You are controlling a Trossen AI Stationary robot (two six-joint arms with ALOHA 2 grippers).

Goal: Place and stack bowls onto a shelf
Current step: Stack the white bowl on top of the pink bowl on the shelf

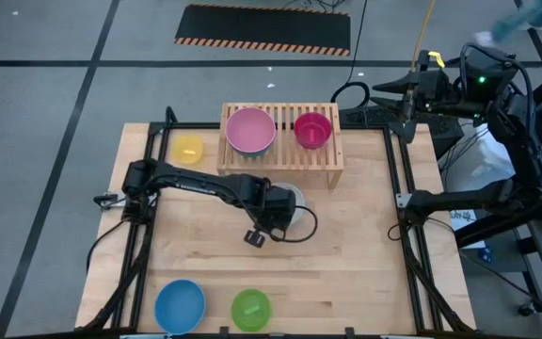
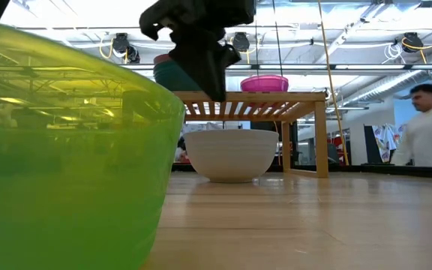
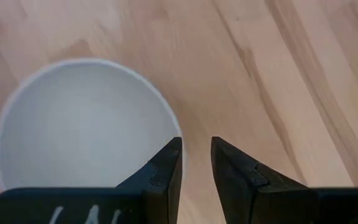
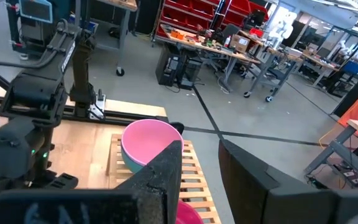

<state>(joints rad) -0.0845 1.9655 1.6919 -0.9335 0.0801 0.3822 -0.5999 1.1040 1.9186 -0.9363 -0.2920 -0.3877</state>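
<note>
A white bowl [image 3: 82, 127] stands on its base on the table [image 1: 365, 273] just in front of the light-wood shelf [image 1: 332, 155]. My left gripper [image 3: 196, 149] hangs above its rim, pointing down, open by a narrow gap and clear of the bowl [image 2: 231, 154]. On the shelf's slats sit a pink bowl [image 1: 250, 129] nested in a teal one [image 4: 132, 160], and a magenta bowl [image 1: 312, 130]. The yellow bowl [image 1: 188, 148], blue bowl [image 1: 179, 306] and lime green bowl [image 1: 250, 309] rest on the table. My right gripper [image 4: 201, 165] waits open beyond the table's far right corner. The purple bowl is out of view.
The lime green bowl [image 2: 58, 150] fills the low view's left. Dark frame rails [image 1: 405, 188] run along the table's left and right sides. A person [image 2: 430, 127] stands beyond the table on the right. Bare wood lies between the white bowl and the near edge.
</note>
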